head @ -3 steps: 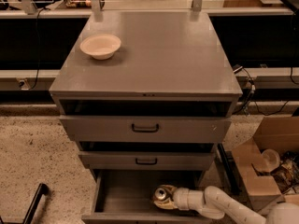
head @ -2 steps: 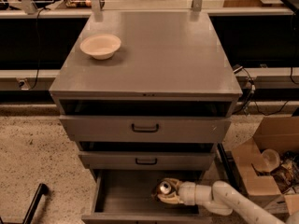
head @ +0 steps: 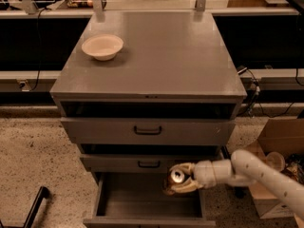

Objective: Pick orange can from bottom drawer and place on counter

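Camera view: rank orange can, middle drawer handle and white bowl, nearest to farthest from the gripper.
The gripper hangs over the bottom drawer.
1. orange can, gripped in its fingers.
2. middle drawer handle, just up-left.
3. white bowl, far left on counter.

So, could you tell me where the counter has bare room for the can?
The counter is bare across its middle, right side and front edge; only the back-left holds the bowl. The gripper holds the can above the bottom drawer.

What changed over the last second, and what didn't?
The gripper, shut on the orange can, has risen, lifting it out of the open bottom drawer to the level of the middle drawer. The white bowl on the counter and all drawers stayed put.
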